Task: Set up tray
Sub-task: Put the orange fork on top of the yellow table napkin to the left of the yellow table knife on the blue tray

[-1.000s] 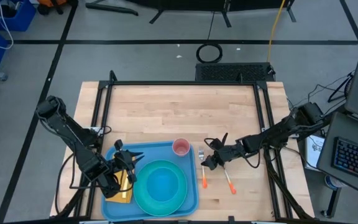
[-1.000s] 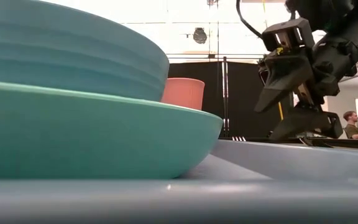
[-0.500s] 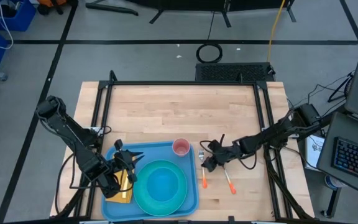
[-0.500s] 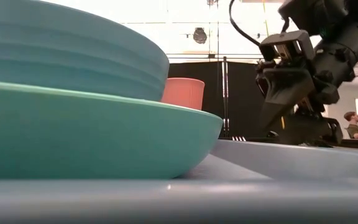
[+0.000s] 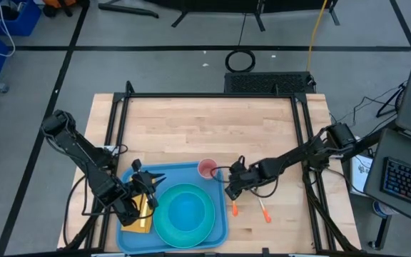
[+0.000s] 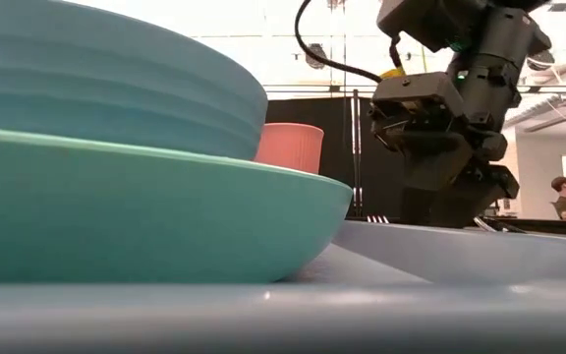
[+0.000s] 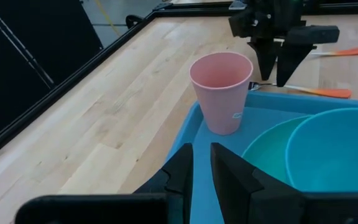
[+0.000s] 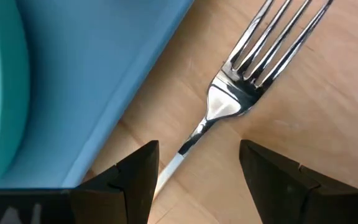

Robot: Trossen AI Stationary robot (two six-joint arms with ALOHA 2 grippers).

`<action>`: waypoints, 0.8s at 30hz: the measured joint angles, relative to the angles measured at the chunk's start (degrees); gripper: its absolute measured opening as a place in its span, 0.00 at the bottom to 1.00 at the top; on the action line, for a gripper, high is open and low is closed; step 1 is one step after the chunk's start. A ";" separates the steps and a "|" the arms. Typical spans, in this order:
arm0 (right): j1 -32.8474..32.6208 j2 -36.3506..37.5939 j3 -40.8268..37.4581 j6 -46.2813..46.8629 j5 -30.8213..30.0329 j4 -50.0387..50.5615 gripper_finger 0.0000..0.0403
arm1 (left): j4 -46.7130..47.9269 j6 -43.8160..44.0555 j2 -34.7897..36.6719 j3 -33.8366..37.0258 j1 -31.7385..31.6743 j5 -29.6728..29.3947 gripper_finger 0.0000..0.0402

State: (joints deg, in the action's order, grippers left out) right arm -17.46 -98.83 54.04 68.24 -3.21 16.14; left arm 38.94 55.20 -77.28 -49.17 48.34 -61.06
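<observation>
Left of centre at the near edge of the wooden table [image 5: 212, 128] lies the tray [image 5: 135, 176], a large light-blue rectangle with a raised rim, and everything else is described relative to it. Inside the tray sits a round teal plate [image 5: 164, 228] with a blue bowl [image 5: 189, 212] on top of it, filling most of the tray's middle. A pink cup [image 5: 207, 168] stands upright in the tray's far right corner. A yellow item [image 5: 143, 218], hard to identify, lies inside the tray along its left edge. The left gripper [image 5: 147, 189] hovers over the tray's left portion, above that yellow item, its fingers [image 7: 179, 174] drawn to a narrow gap and holding nothing. The right gripper [image 5: 230, 187] is lowered just off the tray's right rim, beside the pink cup, with its jaws spread wide, one on each side of the handle of a fork [image 8: 235, 99] lying flat on the wood right beside the rim; the fingers are not closed on it. Two orange-handled utensils, the fork's handle [image 5: 234, 209] and a second utensil [image 5: 264, 210], lie on the wood to the tray's right. Beyond the table, a seated person [image 6: 563, 197] shows far off in the room.
</observation>
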 joint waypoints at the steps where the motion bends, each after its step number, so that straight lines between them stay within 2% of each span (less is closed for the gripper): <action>1: 0.15 -0.67 1.02 -0.02 0.08 1.36 0.54 | 0.00 0.02 0.00 0.00 0.00 -0.02 0.16; 11: 0.22 -9.00 9.88 -1.46 -0.15 14.22 0.52 | 0.00 0.04 0.00 0.00 0.00 0.07 0.16; 18: 0.20 -11.21 11.10 -0.12 -1.43 18.96 0.45 | 0.00 0.11 0.00 0.00 0.00 0.35 0.16; 24: 0.19 -11.23 10.99 -0.94 -2.27 19.06 0.36 | 0.00 0.11 0.00 0.00 0.00 0.37 0.16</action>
State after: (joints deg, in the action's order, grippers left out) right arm -17.27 -110.06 65.04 67.30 -5.48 35.20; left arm 38.94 55.31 -77.28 -49.17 48.34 -60.69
